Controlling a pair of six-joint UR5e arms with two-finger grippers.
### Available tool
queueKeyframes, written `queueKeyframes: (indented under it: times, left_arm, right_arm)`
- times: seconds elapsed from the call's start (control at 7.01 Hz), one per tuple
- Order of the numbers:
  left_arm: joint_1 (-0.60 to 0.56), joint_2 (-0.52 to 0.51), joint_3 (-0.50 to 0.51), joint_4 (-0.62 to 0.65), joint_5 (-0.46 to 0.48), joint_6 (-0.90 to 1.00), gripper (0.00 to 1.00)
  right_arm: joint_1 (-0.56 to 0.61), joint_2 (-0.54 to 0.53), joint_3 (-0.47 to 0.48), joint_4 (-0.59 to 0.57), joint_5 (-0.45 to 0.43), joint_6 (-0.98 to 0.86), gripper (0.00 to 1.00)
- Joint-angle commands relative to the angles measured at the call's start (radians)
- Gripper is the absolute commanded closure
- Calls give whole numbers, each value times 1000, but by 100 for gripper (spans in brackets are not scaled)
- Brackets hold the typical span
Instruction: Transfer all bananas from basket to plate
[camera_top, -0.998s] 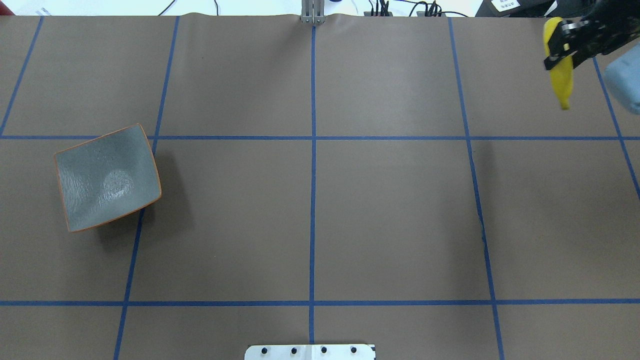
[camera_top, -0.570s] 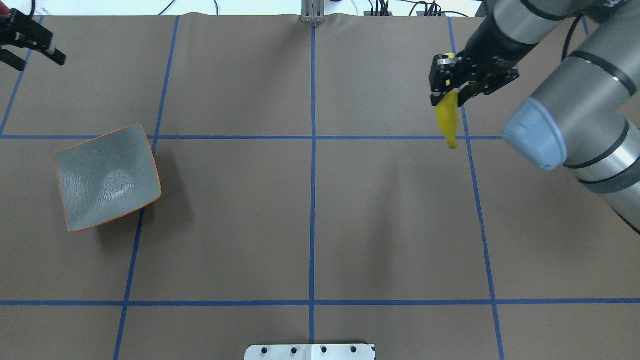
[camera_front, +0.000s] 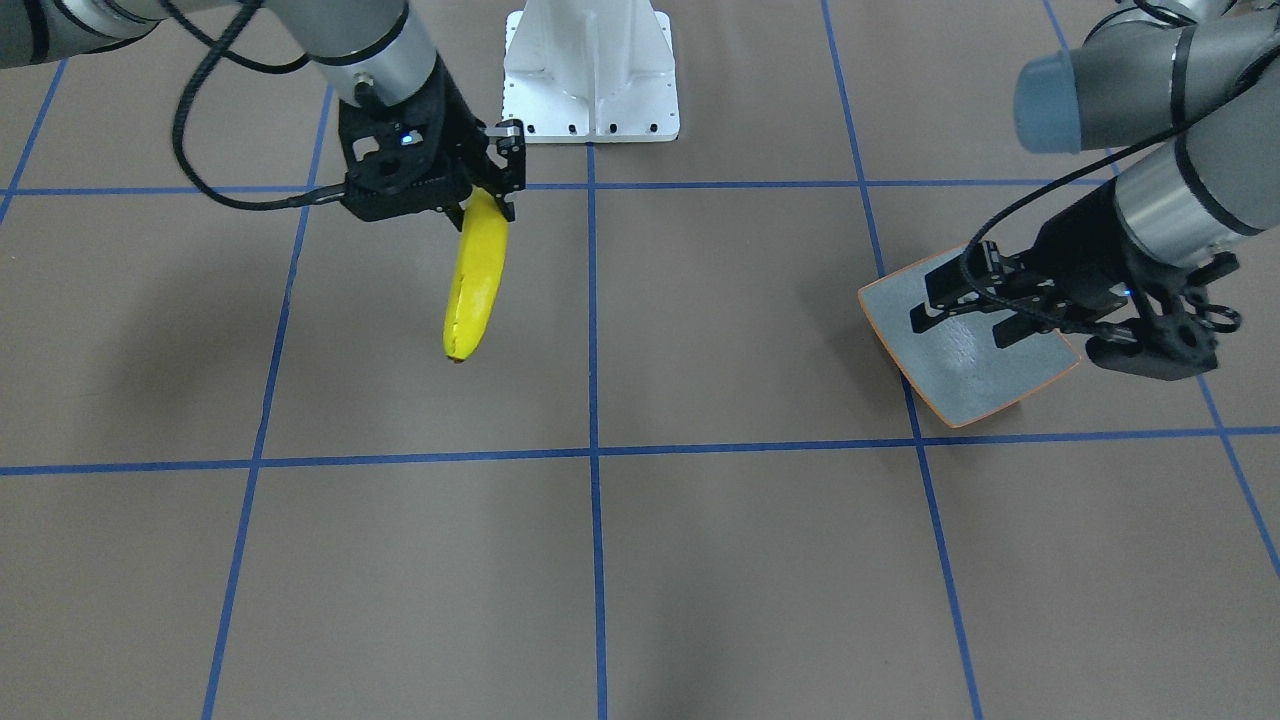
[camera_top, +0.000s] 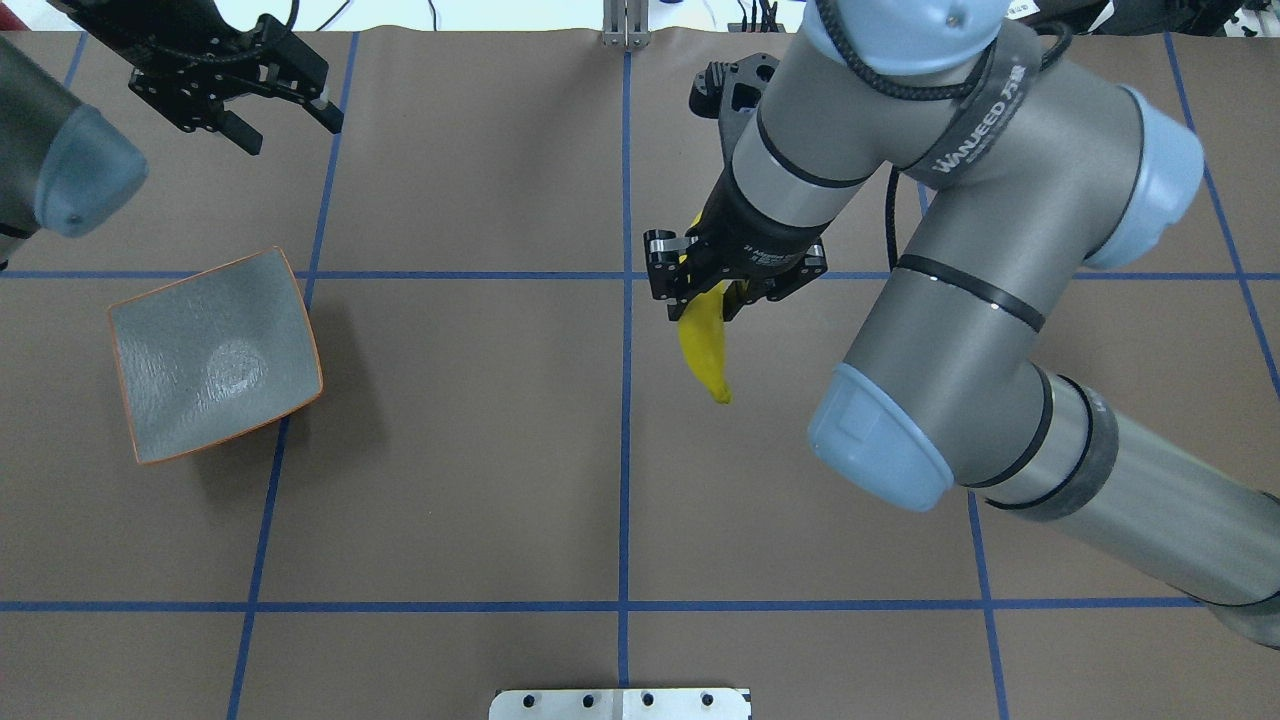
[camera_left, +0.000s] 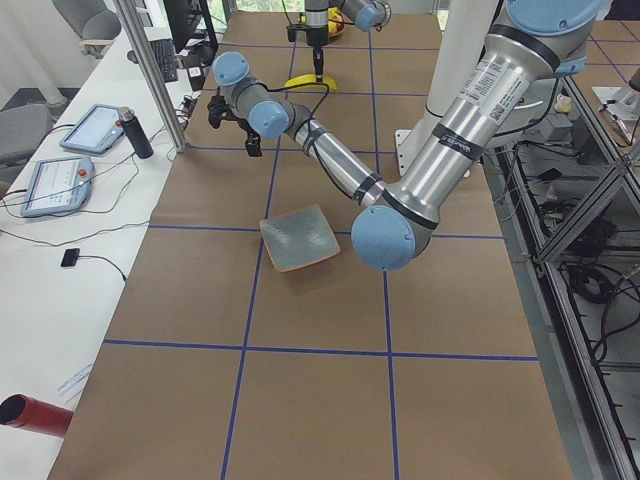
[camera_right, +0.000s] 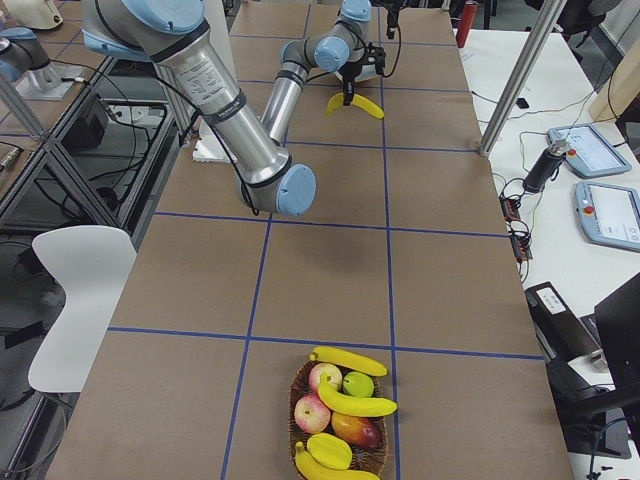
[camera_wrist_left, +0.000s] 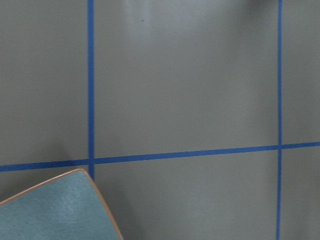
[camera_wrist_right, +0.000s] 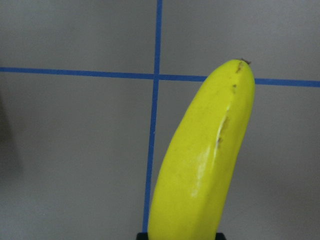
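Note:
My right gripper (camera_top: 700, 292) is shut on the middle of a yellow banana (camera_top: 706, 345), which hangs above the table just right of the centre line. The banana also shows in the front view (camera_front: 473, 280) and fills the right wrist view (camera_wrist_right: 205, 160). The grey-blue plate (camera_top: 215, 355) with an orange rim lies empty at the left. My left gripper (camera_top: 288, 128) is open and empty, in the air beyond the plate's far side. Its fingers (camera_front: 935, 312) stand apart in the front view. A wicker basket (camera_right: 293, 398) at the robot's right end of the table holds several more bananas (camera_right: 355, 402).
The basket also holds apples and a mango (camera_right: 355, 430). The robot's white base (camera_front: 592, 70) stands at the near edge. The right arm's big elbow (camera_top: 880, 450) hangs over the right half of the table. Blue tape lines grid the brown table.
My right gripper has carried the banana leftward from the far right corner to near the table's centre. My left gripper has come in at the far left and moved right.

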Motion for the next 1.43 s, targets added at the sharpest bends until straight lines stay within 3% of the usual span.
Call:
queueKeyframes:
  times: [0.0, 0.29, 0.71, 1.0, 1.28]
  left_arm:
    - [74, -39, 14, -212, 32, -331, 0]
    - [167, -67, 52, -384, 142, -520, 0]
    - [180, -91, 108, -573, 144, -675, 0]
    - [180, -114, 126, -685, 179, -774, 0]
    - [191, -119, 126, -720, 179, -811, 0]
  right_arm:
    - [-77, 31, -3, 0, -65, 70, 100]
    - [-80, 38, -4, 4, -68, 70, 100]
    - [-79, 56, 0, 35, -70, 70, 100]
    - [-77, 44, 0, 152, -70, 100, 100]
    - [-77, 24, 0, 254, -71, 130, 100]
